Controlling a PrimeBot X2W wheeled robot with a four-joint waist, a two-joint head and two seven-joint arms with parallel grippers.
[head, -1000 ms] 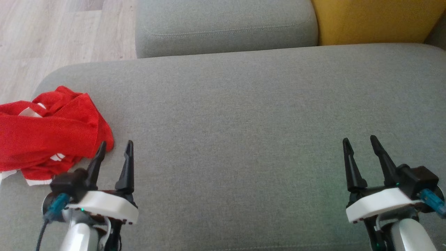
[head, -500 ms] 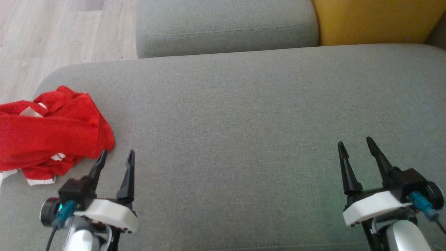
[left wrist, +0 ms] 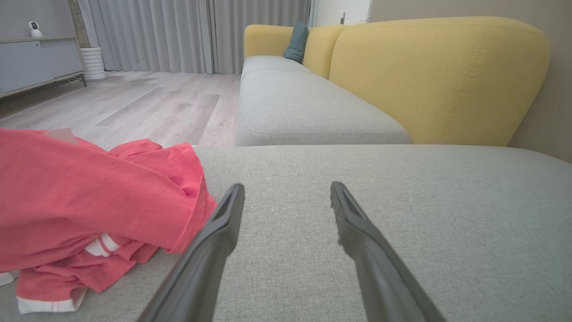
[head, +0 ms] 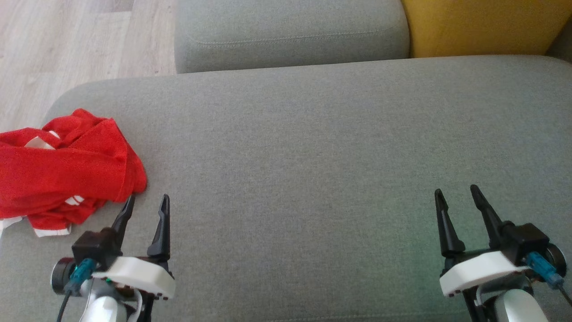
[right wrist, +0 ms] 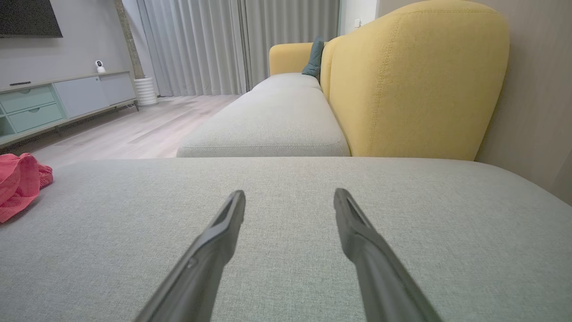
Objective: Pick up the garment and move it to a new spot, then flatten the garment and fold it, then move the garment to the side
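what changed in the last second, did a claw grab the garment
Both pulled back a little toward the robot: the left claw away from the edge of the red garment, the right claw likewise. Nothing was gripped; both stay open. The garment lies crumpled where it was on the grey seat.

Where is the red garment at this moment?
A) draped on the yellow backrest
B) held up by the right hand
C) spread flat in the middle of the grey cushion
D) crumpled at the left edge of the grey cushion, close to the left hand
D: the red garment lies bunched at the left edge of the grey cushion, beside the open left hand.
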